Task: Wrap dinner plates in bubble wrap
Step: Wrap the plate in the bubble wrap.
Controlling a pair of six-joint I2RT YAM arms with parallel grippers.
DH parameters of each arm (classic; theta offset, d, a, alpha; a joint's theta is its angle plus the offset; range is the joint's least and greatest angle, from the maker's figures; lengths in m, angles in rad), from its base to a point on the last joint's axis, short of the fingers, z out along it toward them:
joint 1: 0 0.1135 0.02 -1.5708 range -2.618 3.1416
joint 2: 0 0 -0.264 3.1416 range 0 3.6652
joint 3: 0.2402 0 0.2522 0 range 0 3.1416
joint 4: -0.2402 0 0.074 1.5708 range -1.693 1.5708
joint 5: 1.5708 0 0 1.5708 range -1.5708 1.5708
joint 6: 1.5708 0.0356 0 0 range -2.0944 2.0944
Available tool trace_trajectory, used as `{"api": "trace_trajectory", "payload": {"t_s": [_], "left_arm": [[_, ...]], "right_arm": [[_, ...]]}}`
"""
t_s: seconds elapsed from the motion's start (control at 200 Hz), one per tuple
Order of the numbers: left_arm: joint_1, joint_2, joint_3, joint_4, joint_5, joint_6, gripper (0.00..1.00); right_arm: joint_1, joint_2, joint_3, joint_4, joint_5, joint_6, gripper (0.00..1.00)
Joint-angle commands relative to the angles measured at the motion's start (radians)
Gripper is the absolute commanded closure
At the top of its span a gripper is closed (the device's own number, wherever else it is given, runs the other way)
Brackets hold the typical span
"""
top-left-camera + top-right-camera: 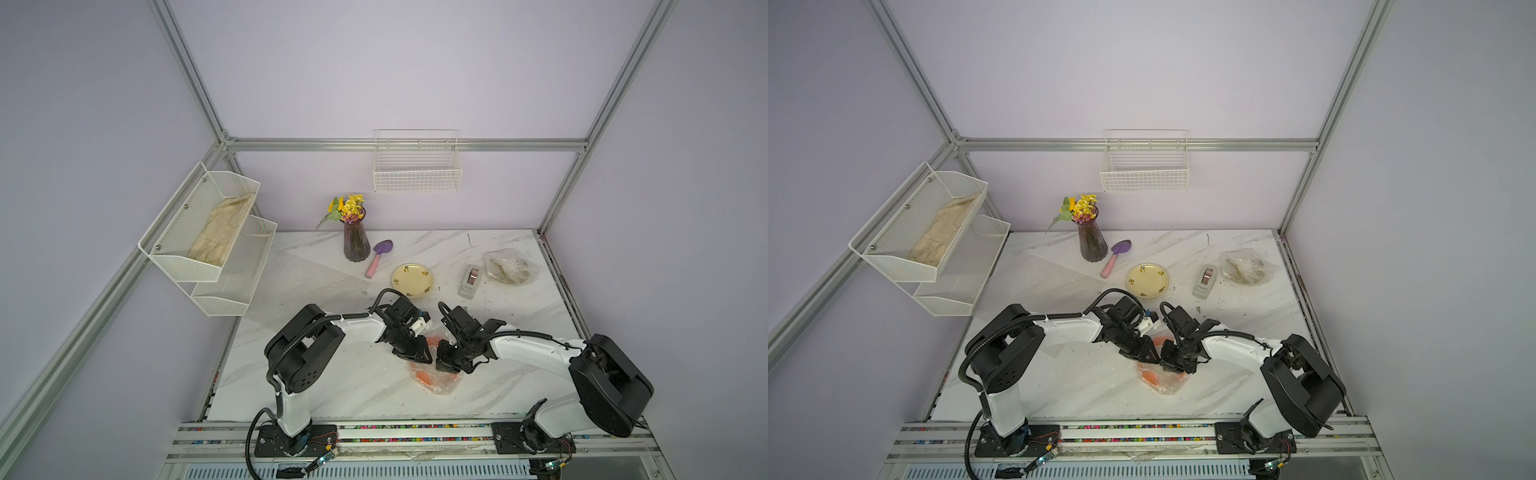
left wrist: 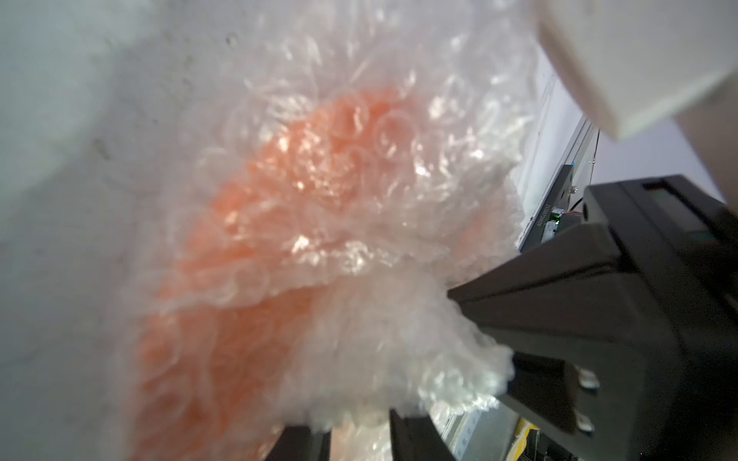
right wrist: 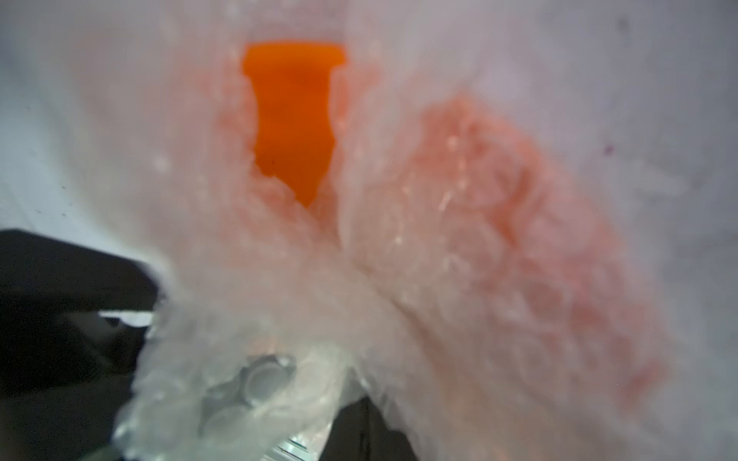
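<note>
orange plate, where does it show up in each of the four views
In a top view: orange plate, just below the picture's centre, half hidden under wrap.
In a top view: same spot, mid-width.
Left wrist: fills the middle, orange blurred through the wrap.
Right wrist: a bare orange patch in a gap.
Shared landmark: the bubble wrap bunched over it.

**Soft Light Overhead, Blur Up Close**

Both top views are bright and evenly lit from above, with only faint shadows under the arms on the table (image 1: pixel 353 386). Wide-angle distortion splays the frame posts (image 1: pixel 189 70) toward 11 and 1 o'clock. Both wrist views are out of focus: the bubble wrap (image 2: pixel 359 247) carries white glints, and the orange plate (image 3: pixel 293 119) is smeared.
</note>
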Motion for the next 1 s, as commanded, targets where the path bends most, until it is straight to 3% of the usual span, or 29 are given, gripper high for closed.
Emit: {"api": "trace_trajectory", "payload": {"t_s": [0.0, 0.17, 0.32, 0.565, 0.69, 0.815, 0.995], "left_arm": [[0.002, -0.032, -0.102, -0.158, -0.128, -0.063, 0.73], [-0.033, -0.124, -0.113, -0.096, -0.082, -0.155, 0.73], [-0.019, -0.165, 0.016, -0.121, -0.17, -0.19, 0.74], [0.019, 0.026, 0.193, -0.134, -0.152, -0.181, 0.88], [0.034, 0.088, 0.179, -0.13, -0.158, -0.199, 0.91], [0.047, 0.128, 0.14, -0.134, -0.149, -0.208, 0.93], [0.048, 0.134, 0.099, -0.121, -0.135, -0.204, 0.93]], "right_arm": [[-0.017, 0.111, 0.055, -0.113, 0.228, -0.227, 1.0], [-0.017, 0.196, 0.141, -0.05, 0.146, -0.463, 1.0], [-0.017, 0.162, 0.11, 0.02, 0.08, -0.508, 1.0], [-0.018, 0.122, 0.043, 0.102, 0.036, -0.433, 1.0], [-0.018, 0.086, 0.017, 0.098, 0.041, -0.398, 1.0], [-0.023, -0.007, 0.045, 0.013, 0.099, -0.254, 1.0], [-0.026, -0.052, -0.017, 0.097, 0.015, -0.09, 0.96]]}}
